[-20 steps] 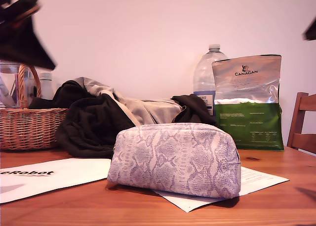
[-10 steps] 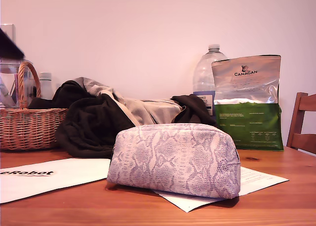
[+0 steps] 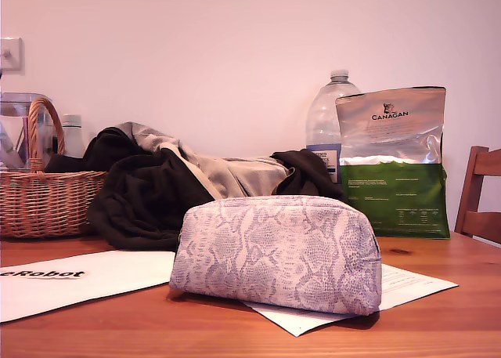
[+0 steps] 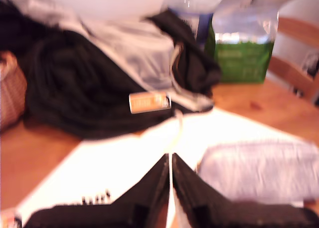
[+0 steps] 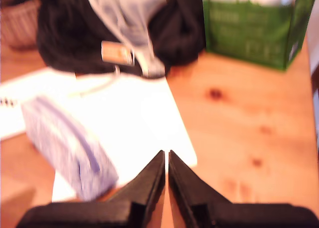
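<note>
Notably, both pincers were closed and empty. Our first pincer [image 4: 170, 158] hung above the white paper [image 4: 114, 158], jaws pressed together, tips all but touching. Our second pincer [image 5: 166, 155] was in the same state, over the paper's edge and the bare desk [image 5: 234, 128]. The snakeskin-print pouch [image 3: 278, 252] stood on the paper, mid-desk in the exterior view, in front of the dark jacket [image 3: 149, 193]. It was near both pincers but touched by neither. In our judgement, a sound grasp would call for jaws opened wide before descent and a pinch along the top seam, since the soft body may buckle. Both wrist views were blurred. The zip pull could not be made out, and neither arm appeared in the exterior view.
</note>
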Robot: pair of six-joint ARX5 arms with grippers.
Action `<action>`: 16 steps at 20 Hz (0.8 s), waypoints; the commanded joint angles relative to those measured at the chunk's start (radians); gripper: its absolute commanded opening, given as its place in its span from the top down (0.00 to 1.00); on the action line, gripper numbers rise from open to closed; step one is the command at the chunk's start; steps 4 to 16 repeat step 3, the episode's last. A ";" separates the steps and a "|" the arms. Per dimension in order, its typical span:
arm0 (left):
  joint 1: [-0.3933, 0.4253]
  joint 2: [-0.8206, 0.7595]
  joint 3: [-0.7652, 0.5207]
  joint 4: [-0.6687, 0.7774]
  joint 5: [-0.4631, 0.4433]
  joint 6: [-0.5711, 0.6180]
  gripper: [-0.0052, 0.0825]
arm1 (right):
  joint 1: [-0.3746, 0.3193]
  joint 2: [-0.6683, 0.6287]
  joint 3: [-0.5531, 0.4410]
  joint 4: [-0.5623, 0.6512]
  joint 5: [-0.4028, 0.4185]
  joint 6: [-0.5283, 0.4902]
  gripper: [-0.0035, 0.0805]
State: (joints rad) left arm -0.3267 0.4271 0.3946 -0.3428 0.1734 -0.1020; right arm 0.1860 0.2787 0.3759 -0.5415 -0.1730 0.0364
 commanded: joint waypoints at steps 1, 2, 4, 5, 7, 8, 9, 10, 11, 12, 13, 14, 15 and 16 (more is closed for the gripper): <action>-0.003 -0.002 -0.007 -0.019 -0.002 -0.003 0.95 | 0.003 0.004 -0.014 -0.022 0.000 0.005 0.97; -0.003 -0.002 -0.007 -0.036 -0.002 -0.003 0.95 | 0.003 0.004 -0.014 -0.037 0.000 0.005 0.97; -0.003 -0.002 -0.007 -0.053 -0.002 -0.003 0.95 | 0.003 0.004 -0.014 -0.054 0.000 0.005 0.97; -0.003 -0.002 -0.007 -0.053 -0.002 -0.003 0.95 | 0.003 0.004 -0.014 -0.054 0.000 0.005 0.97; -0.003 -0.002 -0.007 -0.053 -0.002 -0.003 0.95 | 0.003 0.004 -0.014 -0.054 0.000 0.005 0.97; -0.003 -0.002 -0.007 -0.053 -0.002 -0.003 0.95 | 0.003 0.004 -0.014 -0.054 0.000 0.005 0.97; -0.003 -0.002 -0.007 -0.053 -0.002 -0.003 0.95 | 0.003 0.004 -0.014 -0.054 0.000 0.005 0.97; -0.003 -0.002 -0.007 -0.053 -0.002 -0.003 0.95 | 0.003 0.004 -0.014 -0.054 0.000 0.005 0.97; -0.003 -0.002 -0.007 -0.053 -0.002 -0.003 0.95 | 0.003 0.004 -0.014 -0.054 0.000 0.005 0.97; -0.003 -0.002 -0.007 -0.053 -0.002 -0.003 0.95 | 0.003 0.004 -0.014 -0.054 0.000 0.005 0.97; -0.003 -0.002 -0.007 -0.053 -0.002 -0.003 0.95 | 0.003 0.004 -0.014 -0.054 0.000 0.005 0.97; -0.003 -0.002 -0.007 -0.053 -0.002 -0.003 0.95 | 0.003 0.004 -0.014 -0.054 0.000 0.005 0.97; -0.003 -0.002 -0.007 -0.053 -0.002 -0.003 0.95 | 0.003 0.004 -0.014 -0.054 0.000 0.005 0.97; -0.003 -0.002 -0.007 -0.053 -0.002 -0.003 0.95 | 0.003 0.004 -0.014 -0.054 0.000 0.005 0.97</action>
